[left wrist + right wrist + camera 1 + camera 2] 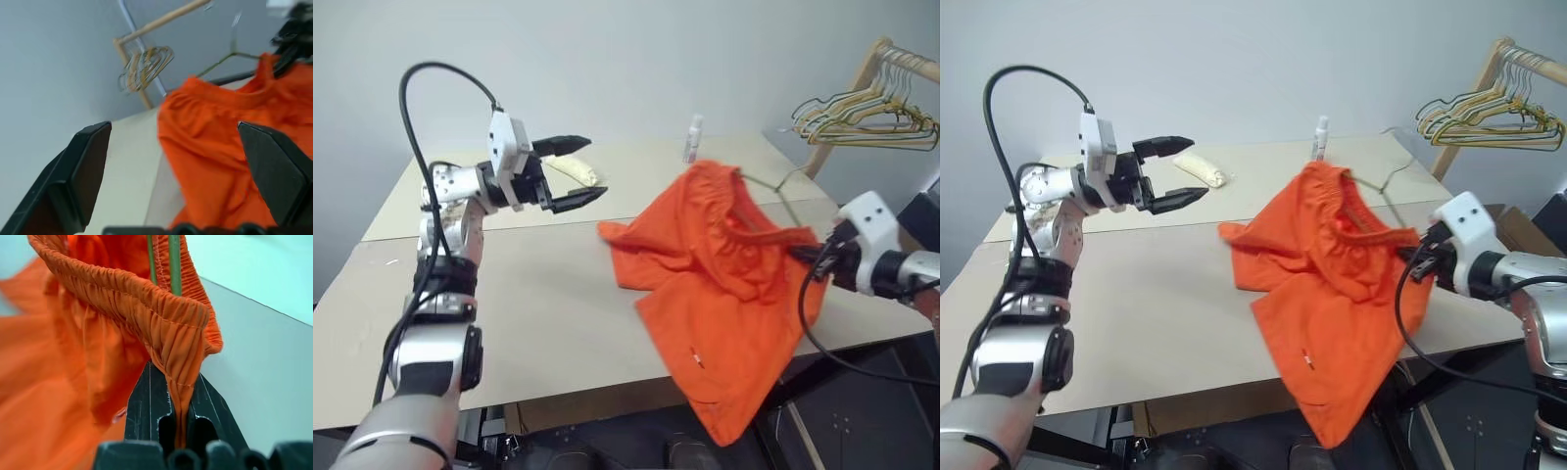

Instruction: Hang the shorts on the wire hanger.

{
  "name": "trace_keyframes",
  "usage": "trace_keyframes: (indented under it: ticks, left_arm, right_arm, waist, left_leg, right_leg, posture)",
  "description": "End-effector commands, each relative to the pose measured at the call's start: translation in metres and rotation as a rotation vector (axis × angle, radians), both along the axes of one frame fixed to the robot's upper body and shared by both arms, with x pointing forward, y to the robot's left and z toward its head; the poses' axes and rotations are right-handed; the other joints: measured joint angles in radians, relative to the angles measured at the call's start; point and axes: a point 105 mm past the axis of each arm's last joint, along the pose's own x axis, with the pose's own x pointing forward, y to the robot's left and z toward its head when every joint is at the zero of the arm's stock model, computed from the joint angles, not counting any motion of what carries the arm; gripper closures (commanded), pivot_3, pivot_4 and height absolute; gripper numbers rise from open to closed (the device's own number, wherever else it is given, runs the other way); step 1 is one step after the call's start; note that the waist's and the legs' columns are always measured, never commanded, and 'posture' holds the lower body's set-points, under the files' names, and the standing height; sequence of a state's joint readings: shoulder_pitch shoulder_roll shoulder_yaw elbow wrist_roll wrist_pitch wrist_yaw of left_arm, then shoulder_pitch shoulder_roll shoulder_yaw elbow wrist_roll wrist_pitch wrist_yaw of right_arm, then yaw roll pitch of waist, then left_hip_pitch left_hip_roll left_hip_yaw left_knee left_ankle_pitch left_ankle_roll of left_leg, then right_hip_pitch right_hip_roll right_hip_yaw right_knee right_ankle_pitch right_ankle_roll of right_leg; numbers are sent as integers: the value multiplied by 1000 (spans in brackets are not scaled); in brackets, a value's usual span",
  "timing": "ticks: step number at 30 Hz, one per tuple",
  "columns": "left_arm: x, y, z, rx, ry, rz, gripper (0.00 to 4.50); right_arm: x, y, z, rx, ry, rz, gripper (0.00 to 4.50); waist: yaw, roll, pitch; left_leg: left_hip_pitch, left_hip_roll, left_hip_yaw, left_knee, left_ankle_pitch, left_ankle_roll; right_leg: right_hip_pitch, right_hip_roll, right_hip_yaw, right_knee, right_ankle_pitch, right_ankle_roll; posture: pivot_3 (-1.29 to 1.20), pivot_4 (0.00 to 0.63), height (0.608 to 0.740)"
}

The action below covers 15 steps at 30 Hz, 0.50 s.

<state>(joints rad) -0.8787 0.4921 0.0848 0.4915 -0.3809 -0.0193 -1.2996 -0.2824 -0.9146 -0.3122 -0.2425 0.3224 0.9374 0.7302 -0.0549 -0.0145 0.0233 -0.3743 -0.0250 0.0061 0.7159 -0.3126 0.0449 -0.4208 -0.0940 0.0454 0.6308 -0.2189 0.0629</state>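
Note:
The bright orange shorts (724, 284) hang from my right gripper over the right part of the table (509, 294), one leg hanging over the front edge. My right gripper (173, 369) is shut on the gathered waistband at the shorts' right side. The thin wire hanger (174, 264) runs inside the waistband opening, and its hook end (781, 188) pokes out behind the shorts. My left gripper (573, 171) is open, raised over the table to the left of the shorts and pointing towards them, with nothing between its fingers.
A small white bottle (692, 139) stands behind the shorts. A pale yellowish lump (1203, 169) lies at the back near the left gripper. A wooden rack with several hangers (867, 113) stands at the far right, beyond the table.

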Motion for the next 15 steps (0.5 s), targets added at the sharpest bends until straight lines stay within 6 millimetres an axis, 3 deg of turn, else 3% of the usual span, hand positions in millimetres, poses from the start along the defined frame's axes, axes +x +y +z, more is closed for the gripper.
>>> trace_keyframes:
  ticks: [1, 6, 10, 15]
  left_arm:
    - [-13, -7, 7, -49, 9, -16, 23]
    - [-30, -21, 5, -134, 71, -44, 23]
    - [-43, -30, 6, -153, 87, -57, 23]
    - [-58, -37, 10, -225, 118, -134, 23]
  right_arm:
    - [-1, -39, 17, -3, -100, -247, 4500]
    - [-3, -71, 20, -30, -107, -538, 4500]
    - [-7, -91, 32, 60, -141, -754, 4500]
    - [-7, -114, 31, 166, -138, -997, 4500]
  waist:
    - [-3, 0, 0]
    - [-14, 2, -2]
    - [-20, 5, -4]
    - [-22, 10, -8]
  left_leg:
    - [0, 0, 0, 0, 0, 0]
    - [1, -1, 0, 0, 0, 0]
    - [2, -1, 0, -1, 0, -1]
    - [4, -1, 1, -2, 1, -1]
  right_leg:
    - [0, 0, 0, 0, 0, 0]
    - [1, -1, 1, 0, 0, 0]
    - [1, -1, 2, -1, 0, 0]
    - [2, -1, 3, -3, 0, 0]
  posture:
    - [-140, 0, 740]
    - [-138, 0, 740]
    - [-137, 0, 740]
    - [-144, 0, 740]
